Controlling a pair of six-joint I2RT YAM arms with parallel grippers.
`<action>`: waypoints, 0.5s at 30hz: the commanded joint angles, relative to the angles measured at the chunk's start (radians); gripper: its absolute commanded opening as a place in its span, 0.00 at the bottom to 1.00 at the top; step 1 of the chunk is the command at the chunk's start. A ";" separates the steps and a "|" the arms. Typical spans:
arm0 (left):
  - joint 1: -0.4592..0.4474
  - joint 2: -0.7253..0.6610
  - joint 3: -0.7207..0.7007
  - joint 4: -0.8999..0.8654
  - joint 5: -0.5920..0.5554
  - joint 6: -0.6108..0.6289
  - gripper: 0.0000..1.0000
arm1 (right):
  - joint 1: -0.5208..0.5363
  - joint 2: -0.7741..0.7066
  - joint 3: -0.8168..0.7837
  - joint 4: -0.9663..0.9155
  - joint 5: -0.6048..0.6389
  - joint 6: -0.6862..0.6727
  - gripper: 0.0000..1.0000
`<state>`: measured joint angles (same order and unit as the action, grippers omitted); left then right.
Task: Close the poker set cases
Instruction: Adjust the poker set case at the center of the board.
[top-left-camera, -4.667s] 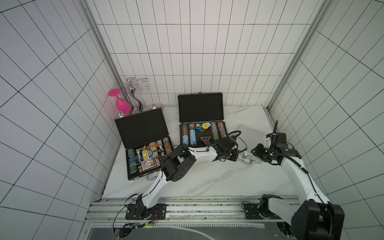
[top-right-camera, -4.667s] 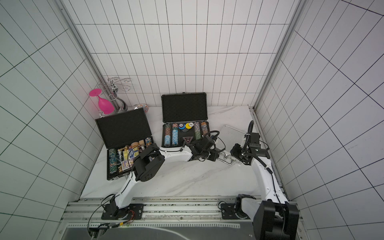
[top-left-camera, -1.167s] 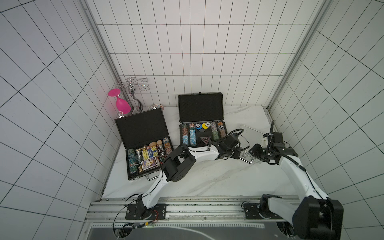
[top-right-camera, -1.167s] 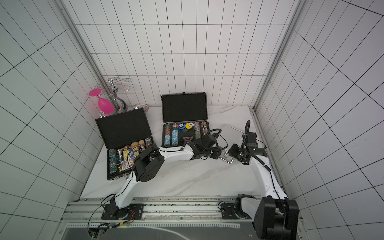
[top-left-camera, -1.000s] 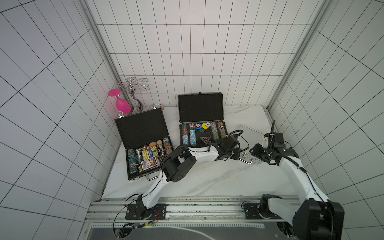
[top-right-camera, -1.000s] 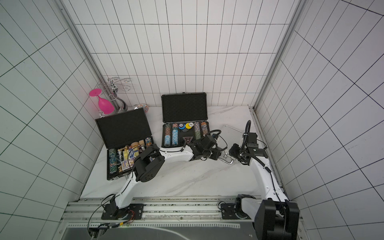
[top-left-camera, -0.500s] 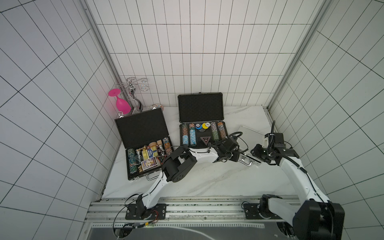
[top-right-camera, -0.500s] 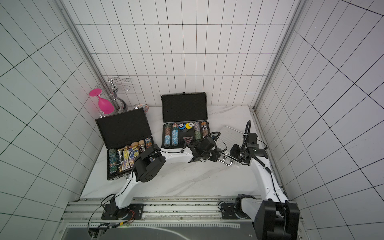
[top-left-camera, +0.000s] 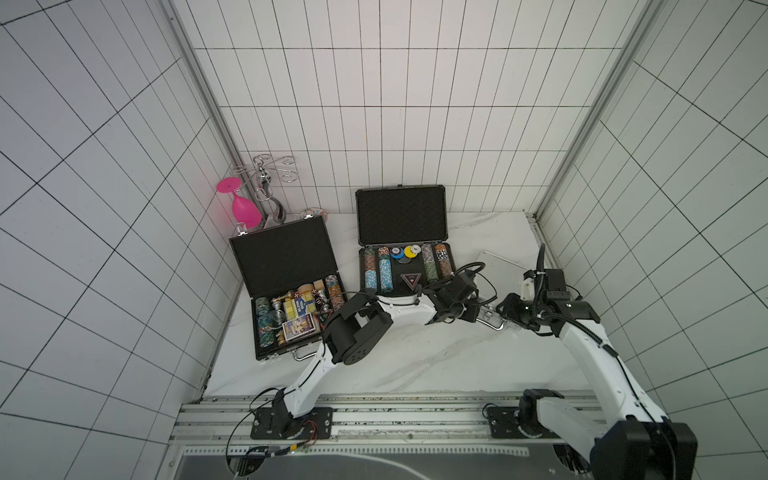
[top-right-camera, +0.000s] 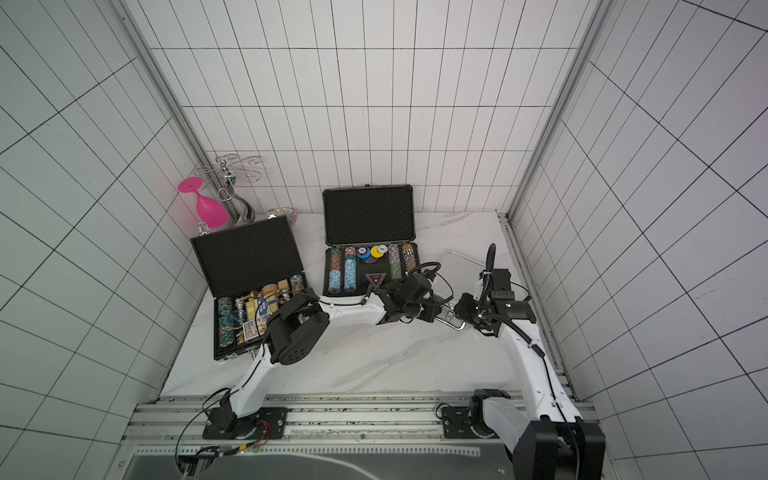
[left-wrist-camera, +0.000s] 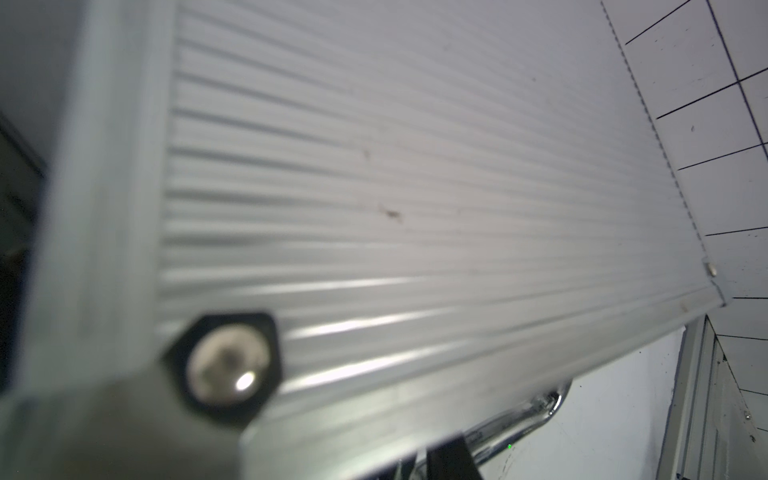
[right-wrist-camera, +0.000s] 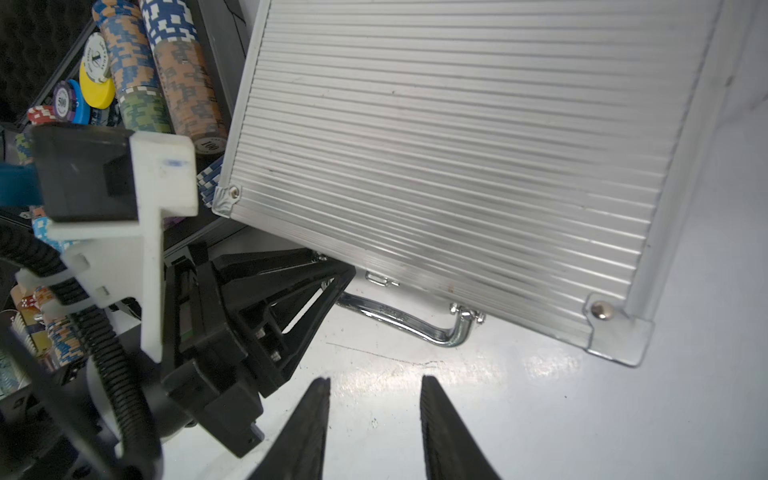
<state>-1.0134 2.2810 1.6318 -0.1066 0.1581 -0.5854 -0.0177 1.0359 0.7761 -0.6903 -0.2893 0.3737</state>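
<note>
Little writing can be read: in the right wrist view the end of a brown chip stack reads "100" and a purple chip reads "500". The print on the card box and on the triangular plaque is too small to make out. The silver case lies flat with its lid down at the right side of the white marble counter, just beside the grey case. Its lid is ribbed aluminium with riveted corner caps, and a chrome handle juts from its front edge. The left claw reaches across in front of the grey case to that front edge beside the handle. Its tips are hidden against the case, so I cannot tell how far apart they are or whether they grip. The right claw hovers over bare counter just short of the handle, fingers partway apart and holding nothing. The black-cornered grey case and the black case at the left both stand open, with foam-lined lids upright and chips in their trays. Behind the black case a pink glass hangs upside down from a chrome rack.
</note>
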 joint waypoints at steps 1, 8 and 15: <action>-0.006 -0.135 0.026 0.197 0.028 0.015 0.00 | 0.011 0.026 -0.040 0.044 -0.030 0.010 0.39; -0.008 -0.142 0.035 0.169 0.032 0.031 0.00 | 0.051 0.026 -0.073 0.120 0.004 0.069 0.38; -0.009 -0.140 0.055 0.186 0.040 0.034 0.00 | 0.088 0.034 -0.107 0.096 0.018 0.106 0.35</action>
<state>-1.0126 2.2581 1.6318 -0.1104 0.1577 -0.5835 0.0452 1.0660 0.7361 -0.5907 -0.2905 0.4400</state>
